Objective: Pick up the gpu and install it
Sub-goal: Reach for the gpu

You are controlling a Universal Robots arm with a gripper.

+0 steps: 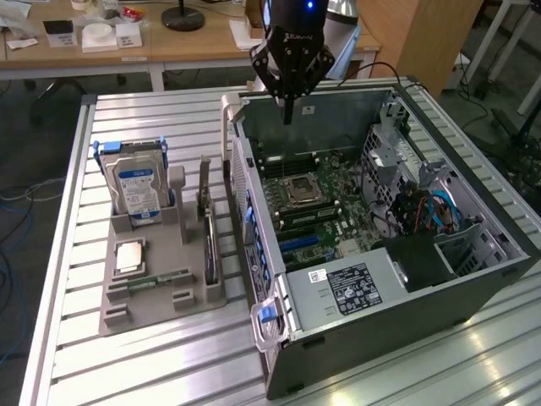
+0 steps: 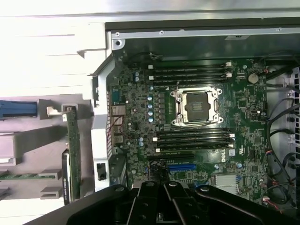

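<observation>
We see the gripper closed, holding nothing, above the open computer case. The gpu stands on edge in the gray holder tray, at seven o'clock from the gripper in the exterior view, well apart.

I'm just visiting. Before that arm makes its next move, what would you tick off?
1. Gripper free: ok, shut and holding nothing.
2. Graphics card ready: ok, it stands on edge in the gray holder, untouched.
3. Computer case open: ok, the board inside is exposed.
4. Blue slot free: ok, nothing is plugged in.
5. Gripper lined up over the graphics card: not ok, it hangs above the case.
6. Card's grip point free: ok, nothing covers its top edge.
</observation>
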